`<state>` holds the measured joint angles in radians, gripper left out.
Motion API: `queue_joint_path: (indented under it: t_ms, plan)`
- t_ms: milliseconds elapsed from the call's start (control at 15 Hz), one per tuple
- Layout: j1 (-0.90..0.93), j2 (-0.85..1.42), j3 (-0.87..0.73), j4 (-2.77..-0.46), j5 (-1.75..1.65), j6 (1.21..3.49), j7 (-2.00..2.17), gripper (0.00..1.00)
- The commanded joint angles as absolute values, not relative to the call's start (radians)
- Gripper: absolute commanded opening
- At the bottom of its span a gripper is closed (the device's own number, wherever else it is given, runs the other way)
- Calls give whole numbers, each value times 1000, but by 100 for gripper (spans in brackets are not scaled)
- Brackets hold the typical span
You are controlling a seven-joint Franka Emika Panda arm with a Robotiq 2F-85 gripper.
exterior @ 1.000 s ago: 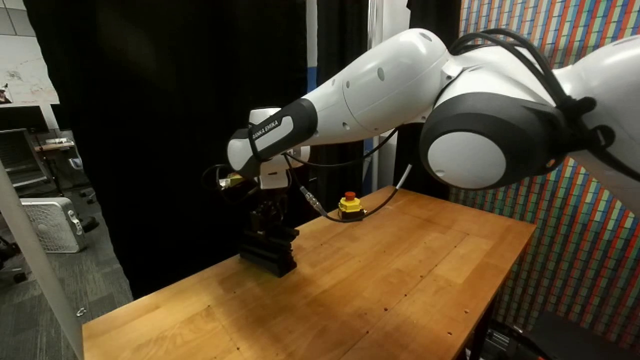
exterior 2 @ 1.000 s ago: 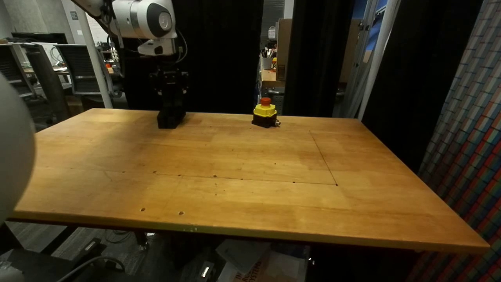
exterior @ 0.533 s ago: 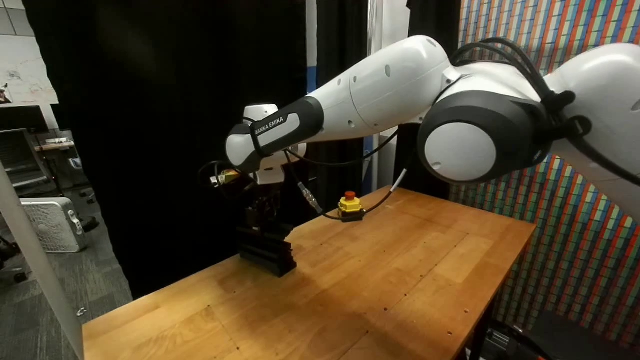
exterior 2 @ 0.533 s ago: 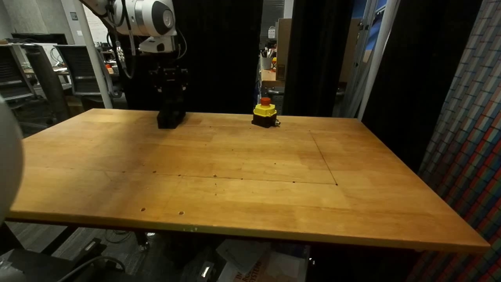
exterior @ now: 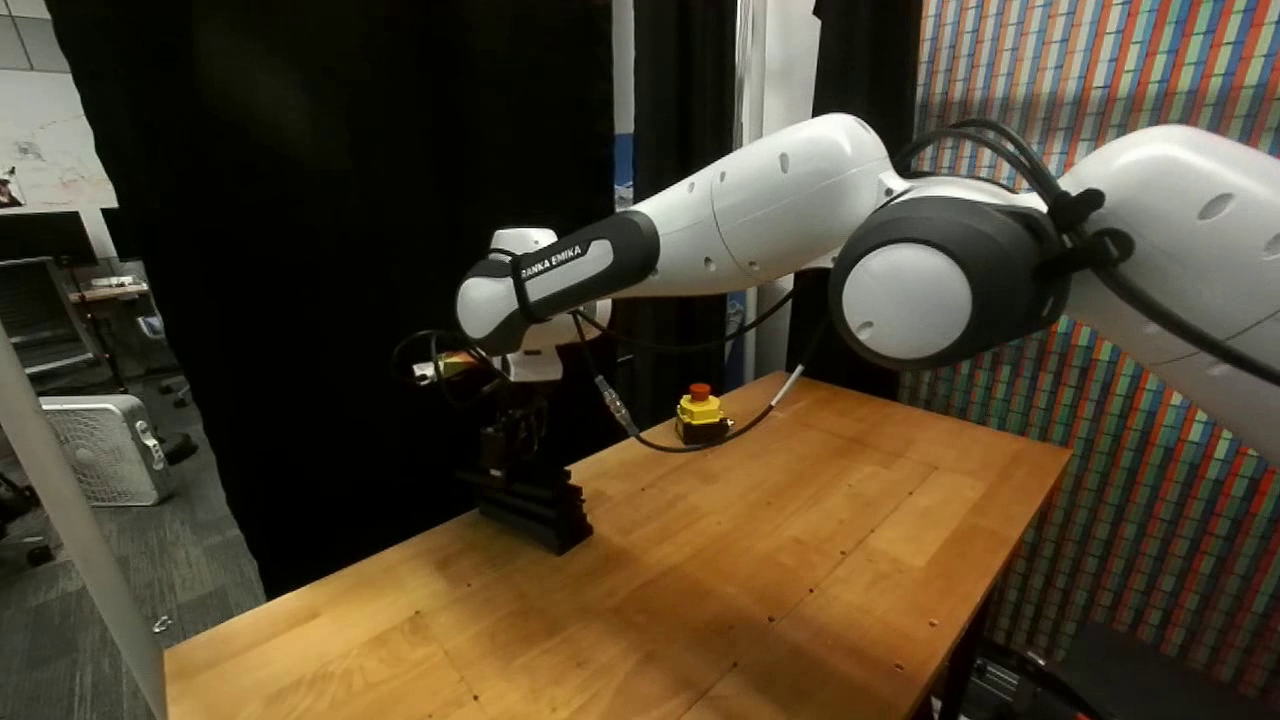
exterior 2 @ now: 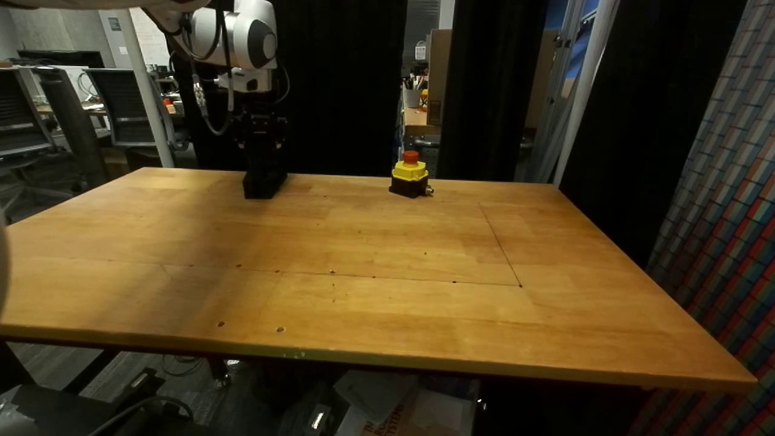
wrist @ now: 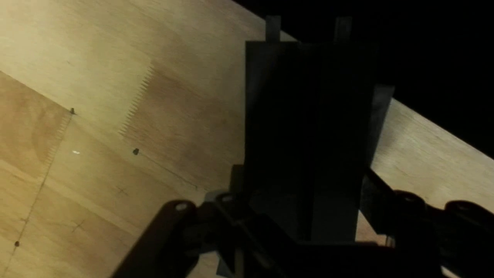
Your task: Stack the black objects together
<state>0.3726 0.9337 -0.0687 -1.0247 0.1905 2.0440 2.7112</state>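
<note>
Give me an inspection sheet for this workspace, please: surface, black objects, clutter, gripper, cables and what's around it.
Surface: wooden tabletop, marked with small holes and thin dark lines.
Job's things: black objects stacked near the tabletop's edge; exact count lost in the dark.
Clutter: yellow box with a red button, standing on the tabletop apart from the black objects.
Gripper: jaws shut on the top black object; whether that piece bears on those below, cannot tell.
Cables: black cable hanging in a loop below the arm, not resting on the tabletop.
Surroundings: black curtain, white box fan on the floor, multicoloured wall.
</note>
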Motion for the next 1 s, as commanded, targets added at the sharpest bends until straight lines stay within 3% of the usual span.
queue_joint_path:
  t_ms: [0, 533, 933]
  plan:
    - [360, 994, -14, -922, 164, 1998, 2761, 46]
    - [465, 969, -178, -949, 296, 1968, 2752, 46]
    - [601, 958, -430, -1018, 509, 1968, 2752, 46]
